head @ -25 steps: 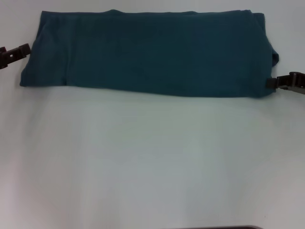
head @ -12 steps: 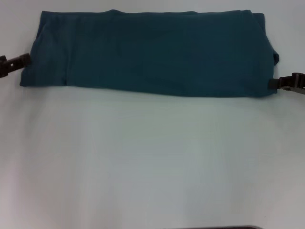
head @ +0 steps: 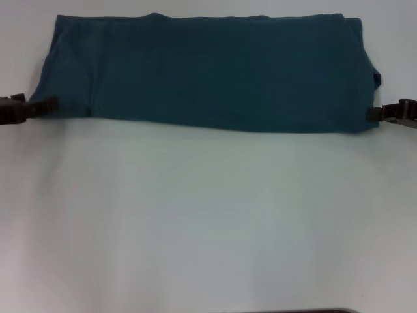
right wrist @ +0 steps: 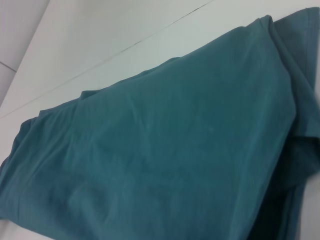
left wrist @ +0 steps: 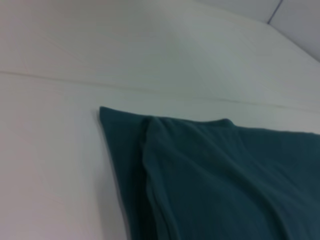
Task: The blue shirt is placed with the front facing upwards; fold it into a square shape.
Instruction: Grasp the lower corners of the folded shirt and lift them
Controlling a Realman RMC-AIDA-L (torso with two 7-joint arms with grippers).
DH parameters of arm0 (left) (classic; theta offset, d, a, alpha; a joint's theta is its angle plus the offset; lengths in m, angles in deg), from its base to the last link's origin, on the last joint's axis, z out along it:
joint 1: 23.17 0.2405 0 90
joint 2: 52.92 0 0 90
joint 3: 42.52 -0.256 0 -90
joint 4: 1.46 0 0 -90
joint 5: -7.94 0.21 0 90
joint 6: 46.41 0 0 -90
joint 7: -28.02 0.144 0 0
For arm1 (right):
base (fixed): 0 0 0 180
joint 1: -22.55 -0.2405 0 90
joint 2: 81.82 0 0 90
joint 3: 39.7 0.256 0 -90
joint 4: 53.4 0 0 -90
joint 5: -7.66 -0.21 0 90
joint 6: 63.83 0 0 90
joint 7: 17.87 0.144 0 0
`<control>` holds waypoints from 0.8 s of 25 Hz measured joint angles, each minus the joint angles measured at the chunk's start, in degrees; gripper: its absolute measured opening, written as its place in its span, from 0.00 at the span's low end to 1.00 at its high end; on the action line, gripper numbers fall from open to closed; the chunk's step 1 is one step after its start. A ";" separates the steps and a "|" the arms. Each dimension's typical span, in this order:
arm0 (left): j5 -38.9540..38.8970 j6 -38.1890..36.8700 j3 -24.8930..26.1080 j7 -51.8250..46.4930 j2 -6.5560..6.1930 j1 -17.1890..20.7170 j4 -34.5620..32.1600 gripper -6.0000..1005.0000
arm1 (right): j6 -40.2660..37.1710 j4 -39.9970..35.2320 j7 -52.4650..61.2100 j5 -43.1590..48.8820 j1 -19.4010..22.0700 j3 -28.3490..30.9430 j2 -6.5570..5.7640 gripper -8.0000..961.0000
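Observation:
The blue shirt (head: 208, 72) lies folded into a long flat band across the far part of the white table (head: 208, 215), plain teal side up, no lettering showing. My left gripper (head: 45, 105) reaches in from the left and its tip meets the band's near-left corner. My right gripper (head: 373, 113) sits at the band's near-right corner, touching the edge. The left wrist view shows a layered corner of the shirt (left wrist: 225, 185) on the table. In the right wrist view, the shirt (right wrist: 165, 150) fills most of the picture, with stacked folds at one end.
White tabletop stretches from the shirt to the near edge. A thin dark strip (head: 300, 311) shows at the bottom edge of the head view. Seams in the table surface (left wrist: 150, 90) run behind the shirt.
My left gripper has moved nearer and rightward, from beside the shirt's left edge to its near-left corner. The right gripper has shifted only slightly. The shirt has not moved.

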 joint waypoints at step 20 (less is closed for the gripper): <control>1.14 1.70 -1.33 0.21 0.31 -0.53 -0.85 0.86 | 0.46 -0.03 0.04 0.13 0.07 0.00 0.00 0.02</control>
